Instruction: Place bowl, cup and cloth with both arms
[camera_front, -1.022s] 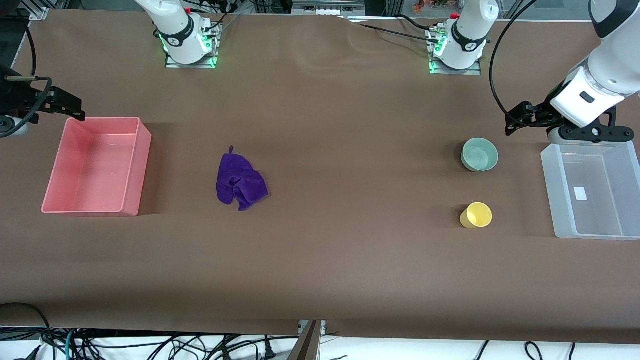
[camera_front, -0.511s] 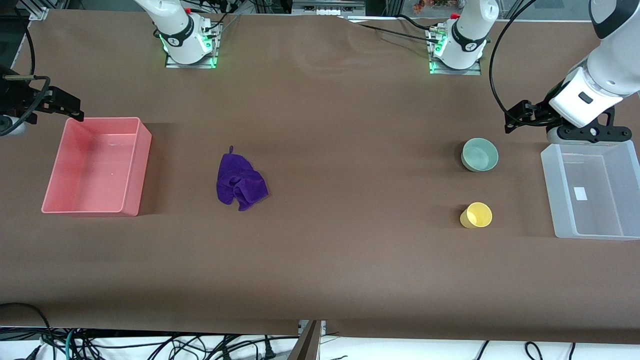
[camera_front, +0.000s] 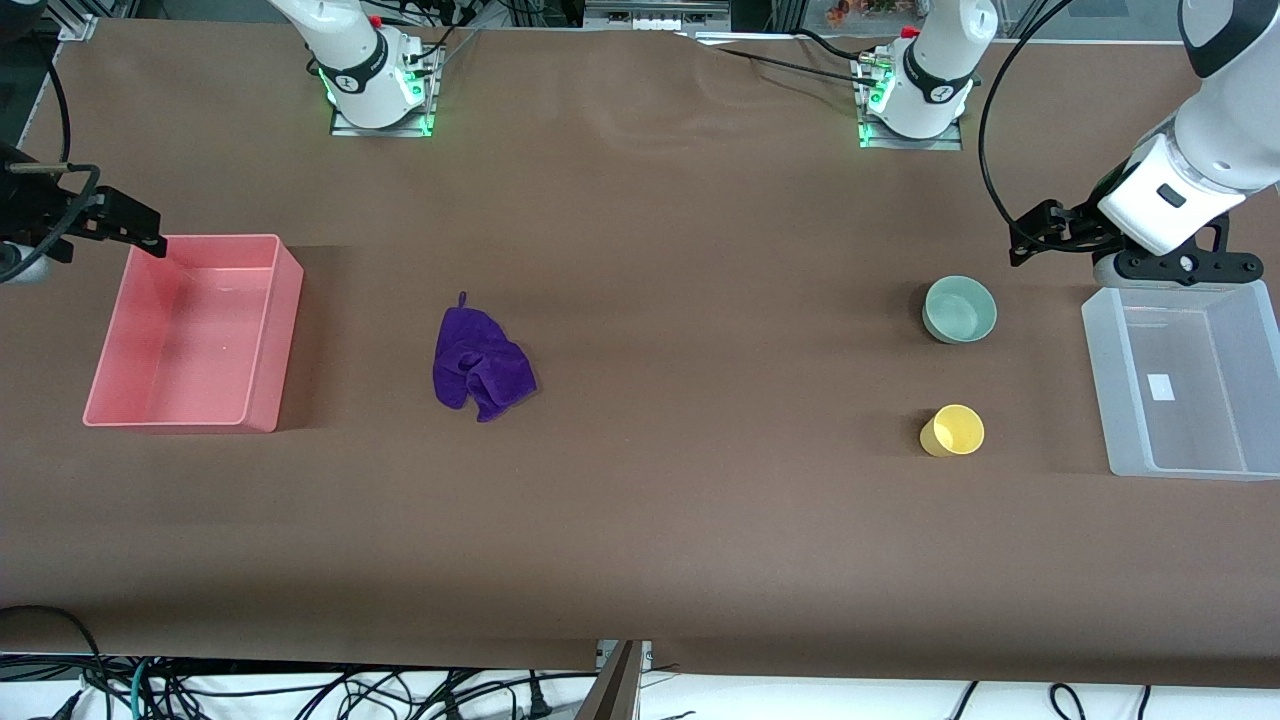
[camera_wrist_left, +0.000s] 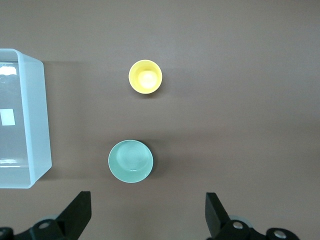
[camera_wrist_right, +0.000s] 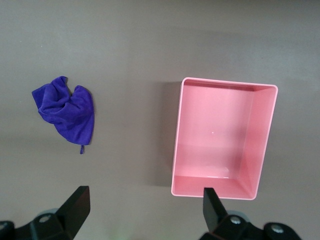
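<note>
The pale green bowl (camera_front: 959, 309) stands on the table toward the left arm's end, and also shows in the left wrist view (camera_wrist_left: 130, 161). The yellow cup (camera_front: 953, 430) stands nearer to the front camera than the bowl, and the left wrist view (camera_wrist_left: 145, 76) shows it too. The purple cloth (camera_front: 480, 365) lies crumpled mid-table; it is in the right wrist view (camera_wrist_right: 66, 111). My left gripper (camera_front: 1035, 235) (camera_wrist_left: 148, 215) is open and empty, over the table beside the bowl. My right gripper (camera_front: 130, 225) (camera_wrist_right: 142, 210) is open and empty, over the table by the pink bin's corner.
A pink bin (camera_front: 290, 330) (camera_wrist_right: 177, 145) stands empty at the right arm's end. A clear plastic bin (camera_front: 1100, 380) (camera_wrist_left: 42, 125) stands empty at the left arm's end, beside the bowl and cup. Brown table covering runs under everything.
Both grippers have shifted only slightly in the air. The bowl, cup and cloth have not moved.
</note>
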